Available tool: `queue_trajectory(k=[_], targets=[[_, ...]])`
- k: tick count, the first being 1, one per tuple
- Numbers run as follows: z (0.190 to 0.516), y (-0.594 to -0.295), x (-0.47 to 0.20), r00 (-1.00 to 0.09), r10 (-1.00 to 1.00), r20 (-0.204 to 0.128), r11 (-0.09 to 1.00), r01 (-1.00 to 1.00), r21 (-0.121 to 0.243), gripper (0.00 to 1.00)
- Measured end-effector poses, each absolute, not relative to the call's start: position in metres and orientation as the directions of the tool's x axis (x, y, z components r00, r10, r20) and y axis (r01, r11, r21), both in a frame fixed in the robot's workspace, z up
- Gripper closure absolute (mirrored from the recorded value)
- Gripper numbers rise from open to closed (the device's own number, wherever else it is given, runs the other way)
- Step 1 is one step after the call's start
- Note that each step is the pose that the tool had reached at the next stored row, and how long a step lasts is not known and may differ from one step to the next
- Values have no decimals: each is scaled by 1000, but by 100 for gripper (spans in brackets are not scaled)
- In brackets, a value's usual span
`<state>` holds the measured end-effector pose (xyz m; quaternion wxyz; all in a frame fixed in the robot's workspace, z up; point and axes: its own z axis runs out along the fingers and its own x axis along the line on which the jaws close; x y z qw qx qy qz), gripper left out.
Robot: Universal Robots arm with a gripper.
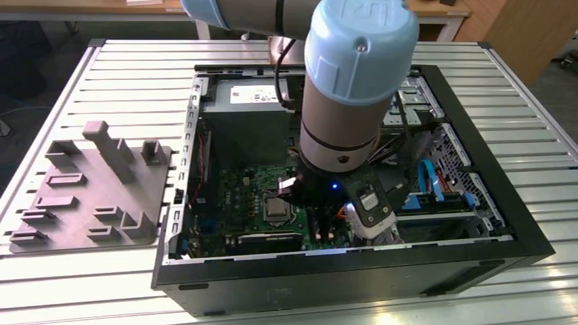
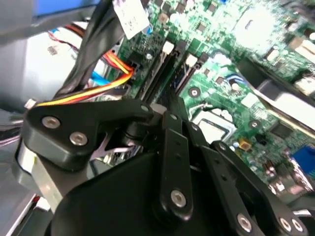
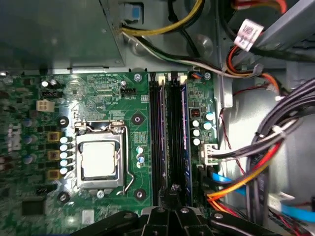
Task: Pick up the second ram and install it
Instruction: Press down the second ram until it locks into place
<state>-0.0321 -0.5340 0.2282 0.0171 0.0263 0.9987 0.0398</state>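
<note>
Inside the open computer case [image 1: 470, 223], over the motherboard's memory slots [image 3: 170, 142]: gripper [image 3: 172, 194], fingers drawn together; whether they pinch anything, cannot tell. Grey slotted block [image 1: 91, 193] beside the case.

No print can be read with certainty. A white tag [image 3: 248, 33] with red marks hangs on a cable bundle in the first wrist view; a white label [image 2: 130, 17] with fine dark print sits on cables in the second wrist view. The power supply [image 1: 257, 112] carries a pale sticker [image 1: 257, 93]. Tiny white lettering dots the motherboard [image 3: 138, 118].
</note>
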Motion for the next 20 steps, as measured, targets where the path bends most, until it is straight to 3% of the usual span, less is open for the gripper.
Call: queue_trajectory(k=[8, 14, 20], targets=[[261, -534, -32, -998, 54, -32, 995, 51, 80, 90], [261, -532, -32, -998, 54, -32, 995, 51, 81, 90], [261, -509, -32, -998, 54, -32, 995, 51, 81, 90]])
